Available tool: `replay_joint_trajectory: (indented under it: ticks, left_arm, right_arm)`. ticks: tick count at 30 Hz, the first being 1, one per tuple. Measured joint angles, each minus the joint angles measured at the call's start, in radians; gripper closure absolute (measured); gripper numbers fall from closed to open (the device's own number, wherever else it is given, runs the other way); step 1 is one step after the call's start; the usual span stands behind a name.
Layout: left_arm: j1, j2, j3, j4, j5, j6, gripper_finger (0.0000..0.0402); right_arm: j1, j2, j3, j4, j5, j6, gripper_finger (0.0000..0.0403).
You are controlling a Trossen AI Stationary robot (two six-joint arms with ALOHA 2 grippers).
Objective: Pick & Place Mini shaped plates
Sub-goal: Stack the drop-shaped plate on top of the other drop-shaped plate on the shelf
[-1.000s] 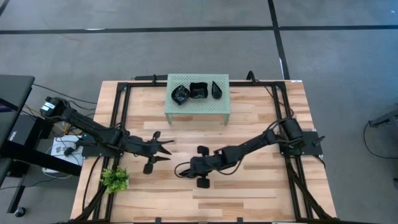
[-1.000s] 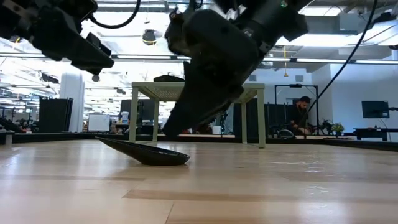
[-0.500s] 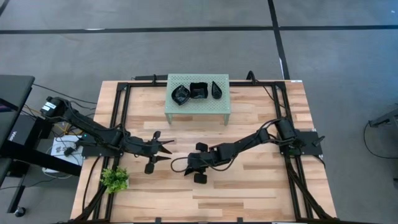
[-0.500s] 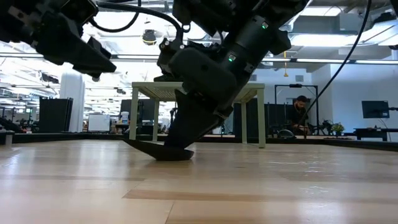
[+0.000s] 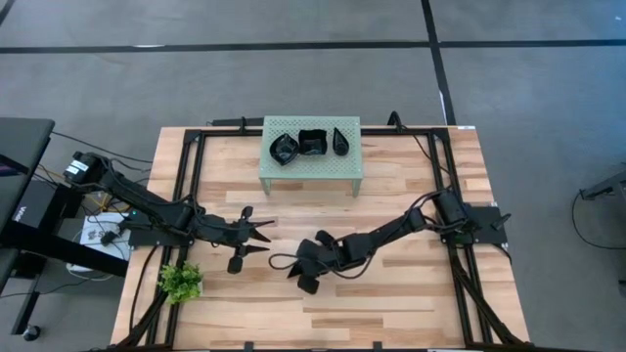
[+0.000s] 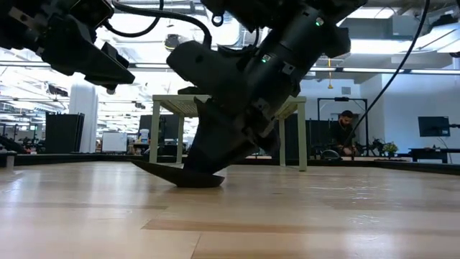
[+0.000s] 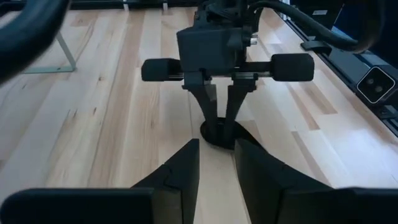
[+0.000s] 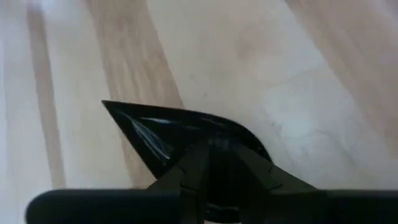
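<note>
A black teardrop mini shaped plate (image 8: pixel 160 127) sits near the table's middle, and my right gripper (image 5: pixel 293 264) is part open at it. The low view shows the plate (image 6: pixel 180 177) under the dark fingers. My left gripper (image 5: pixel 262 235) hangs above the table to the plate's left, open and holding nothing. It points at the plate (image 7: pixel 219 134). Three more black plates (image 5: pixel 311 143) rest on top of the mint-green rack (image 5: pixel 311 168) at the far side. My right gripper has its two fingers slightly apart at the plate's wide rounded end (image 8: pixel 217 142). The fingers slant down from the table's right side. The plate's underside rests on the table, and its pointed end (image 6: pixel 140 164) tilts up toward the left.
A small green plant (image 5: pixel 180 282) stands near the table's front left corner. Black frame rails (image 5: pixel 192 176) run along both table sides. Bare wood lies between the rack and the grippers. A person (image 6: pixel 348 133) sits far behind the table.
My right gripper has rolled its wrist and sunk a little, staying part open at the plate. The plate has turned about on the table with it and looks shorter in the low view.
</note>
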Motion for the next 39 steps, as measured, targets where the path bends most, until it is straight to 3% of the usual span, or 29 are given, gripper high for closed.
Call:
replay_joint_trajectory:
  ticks: [6,9,14,18,32,39]
  left_arm:
    - [0.000,0.000,0.000,0.002,0.000,0.000,0.0298]
    - [0.000,0.000,0.000,0.006,0.000,-0.001,0.0298]
    - [0.000,0.001,0.000,0.006,0.000,-0.006,0.0298]
    - [0.000,0.001,0.000,0.006,0.000,-0.007,0.0298]
    - [0.000,0.001,0.000,0.015,0.001,-0.007,0.0298]
    - [0.000,0.001,0.000,0.015,0.001,-0.007,0.0298]
  right_arm:
    - [0.012,-0.033,0.017,-0.001,0.003,-0.151,0.0347]
    - [0.016,-0.076,0.055,-0.062,-0.002,-0.169,0.0347]
    - [0.040,-0.105,0.069,-0.239,-0.048,-0.417,0.0347]
    - [0.054,-0.097,0.069,-0.303,-0.059,-0.478,0.0347]
    - [0.038,-0.067,0.070,-0.237,-0.104,-0.766,0.0344]
    - [0.031,-0.065,0.069,-0.243,-0.108,-0.769,0.0300]
